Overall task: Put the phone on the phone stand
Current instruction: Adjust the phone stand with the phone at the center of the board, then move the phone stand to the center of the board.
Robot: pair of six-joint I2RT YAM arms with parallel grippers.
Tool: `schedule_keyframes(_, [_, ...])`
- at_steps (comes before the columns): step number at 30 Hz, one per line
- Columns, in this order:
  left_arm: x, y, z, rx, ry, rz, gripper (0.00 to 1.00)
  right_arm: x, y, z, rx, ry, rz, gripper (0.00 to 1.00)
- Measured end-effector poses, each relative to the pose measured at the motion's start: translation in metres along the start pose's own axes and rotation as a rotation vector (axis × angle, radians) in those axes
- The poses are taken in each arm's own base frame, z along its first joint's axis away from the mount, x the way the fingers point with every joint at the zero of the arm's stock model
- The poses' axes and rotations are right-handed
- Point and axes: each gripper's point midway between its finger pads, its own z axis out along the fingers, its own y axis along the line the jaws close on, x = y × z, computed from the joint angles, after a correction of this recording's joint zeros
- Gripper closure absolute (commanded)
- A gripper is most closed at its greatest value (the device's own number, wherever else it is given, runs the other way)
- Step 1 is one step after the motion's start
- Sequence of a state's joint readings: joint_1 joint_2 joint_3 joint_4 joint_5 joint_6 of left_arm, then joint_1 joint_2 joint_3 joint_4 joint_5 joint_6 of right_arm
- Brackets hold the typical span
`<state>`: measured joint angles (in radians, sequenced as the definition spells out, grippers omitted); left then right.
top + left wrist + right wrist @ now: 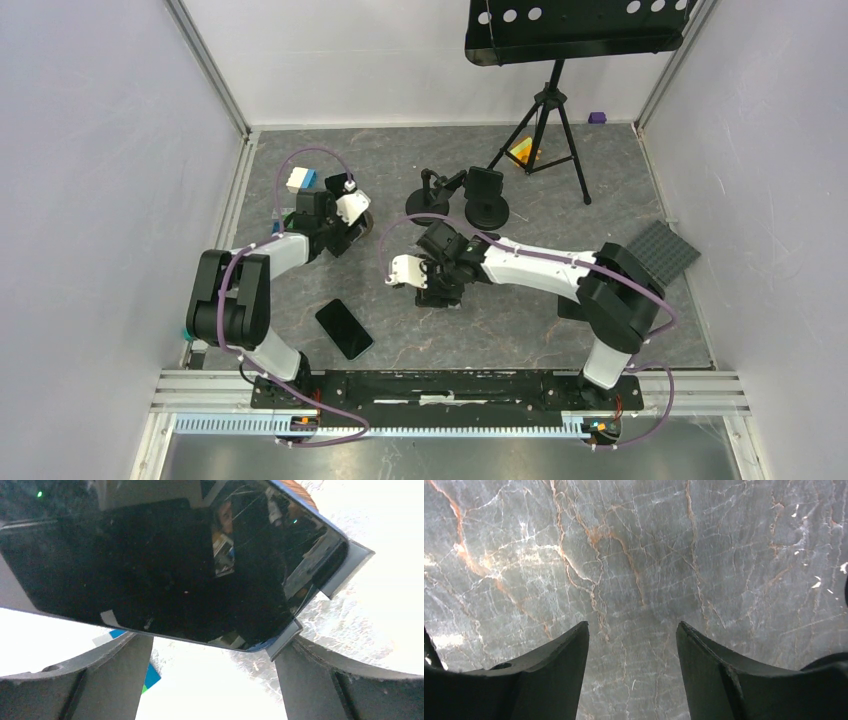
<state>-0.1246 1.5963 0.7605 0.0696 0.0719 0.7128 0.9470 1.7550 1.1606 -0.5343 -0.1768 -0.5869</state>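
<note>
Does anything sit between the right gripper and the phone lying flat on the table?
Nothing visible does. The right gripper hangs open over bare table. The phone lies flat to its left, nearer the arm bases, and the strip of table between them holds nothing.

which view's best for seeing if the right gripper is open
Right wrist: the right gripper fills the foreground, fingers apart over the table. Top external shows it small from above; left wrist misses it.

Glossy glass-faced phone (150,570), matt veined stone-look table (634,555)
</note>
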Motion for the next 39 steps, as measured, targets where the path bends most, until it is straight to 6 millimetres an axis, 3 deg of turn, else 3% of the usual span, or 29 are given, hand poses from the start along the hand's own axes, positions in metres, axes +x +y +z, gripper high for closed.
schedule_keyframes(9, [0.011,0.013,-0.002,-0.038,0.032,0.001,0.0,0.01,0.005,-0.03,0.026,0.006,-0.047,0.3])
schedule_keyframes(17, [0.016,0.01,-0.017,-0.031,0.034,0.01,0.0,0.052,0.02,-0.064,0.038,0.022,-0.029,0.29])
schedule_keyframes(21, [0.017,0.003,-0.037,-0.02,0.03,0.01,0.0,0.076,0.012,-0.087,0.096,0.002,0.047,0.29])
schedule_keyframes(26, [0.017,-0.004,-0.065,0.0,0.027,0.008,0.0,0.103,-0.014,-0.129,0.267,-0.039,0.182,0.27])
schedule_keyframes(33, [0.009,-0.023,-0.106,0.055,-0.031,-0.011,0.0,0.171,-0.053,-0.197,0.581,-0.044,0.539,0.27])
schedule_keyframes(39, [0.004,-0.039,-0.125,0.101,-0.06,-0.039,0.0,0.234,-0.053,-0.246,0.775,-0.035,0.834,0.27])
